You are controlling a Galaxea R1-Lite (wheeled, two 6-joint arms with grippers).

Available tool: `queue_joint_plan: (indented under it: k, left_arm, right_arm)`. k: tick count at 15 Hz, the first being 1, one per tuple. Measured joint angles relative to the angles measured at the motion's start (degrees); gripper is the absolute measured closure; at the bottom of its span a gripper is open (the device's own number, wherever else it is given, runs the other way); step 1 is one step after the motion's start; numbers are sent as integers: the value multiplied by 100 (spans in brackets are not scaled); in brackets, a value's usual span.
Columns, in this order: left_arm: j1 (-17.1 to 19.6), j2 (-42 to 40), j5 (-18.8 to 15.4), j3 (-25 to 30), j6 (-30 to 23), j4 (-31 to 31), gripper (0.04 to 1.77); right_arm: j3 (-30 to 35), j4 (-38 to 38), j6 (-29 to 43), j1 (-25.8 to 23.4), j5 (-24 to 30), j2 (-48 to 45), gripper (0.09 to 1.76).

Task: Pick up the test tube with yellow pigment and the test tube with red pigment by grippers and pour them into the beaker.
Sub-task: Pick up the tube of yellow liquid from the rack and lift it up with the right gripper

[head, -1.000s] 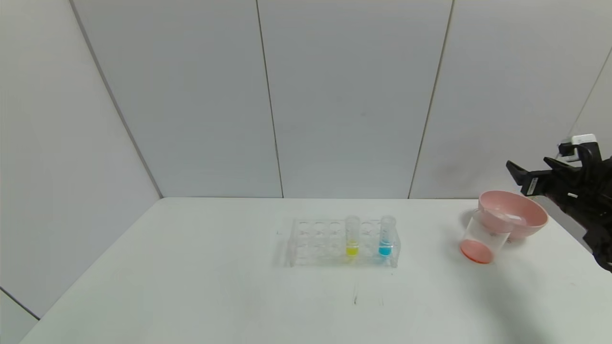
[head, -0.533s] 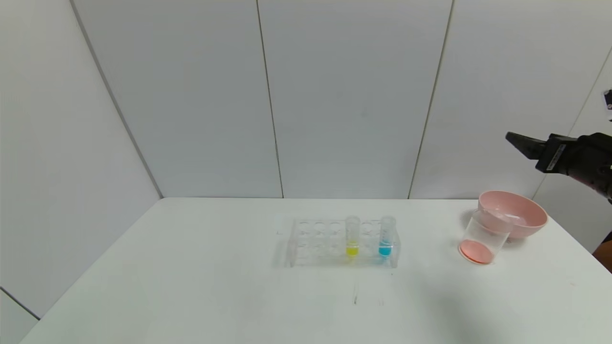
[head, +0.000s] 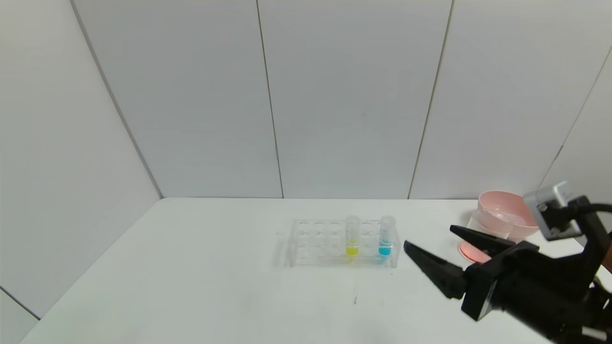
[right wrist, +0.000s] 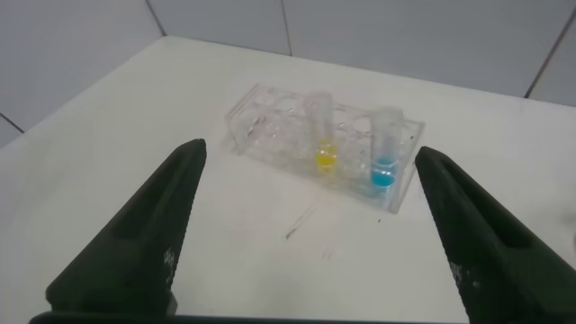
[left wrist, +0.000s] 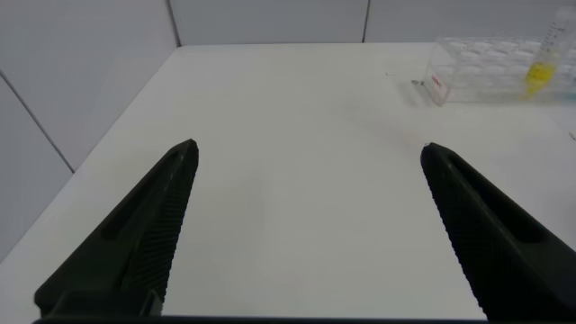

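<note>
Right gripper (head: 432, 248) high over the table (head: 191, 286), fingers spread wide and empty
Yellow-pigment tube (head: 352, 236) upright in clear rack (head: 311, 243) beside blue tube (head: 386, 236); beaker (head: 483, 234), red liquid inside, touching pink bowl (head: 502, 210); left gripper (left wrist: 306, 193) spread apart, nothing held
</note>
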Motion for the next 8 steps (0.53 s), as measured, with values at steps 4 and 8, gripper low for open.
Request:
queue_joint_plan:
  k: [4,8]
  left_arm:
    - [0,0,0,0,0,0,5]
    - [0,0,0,0,0,0,5]
  right_arm:
    - [304,-991,88,934,-1083,1019,17]
    - [-44,-1597,107,937,-1252,2254,16]
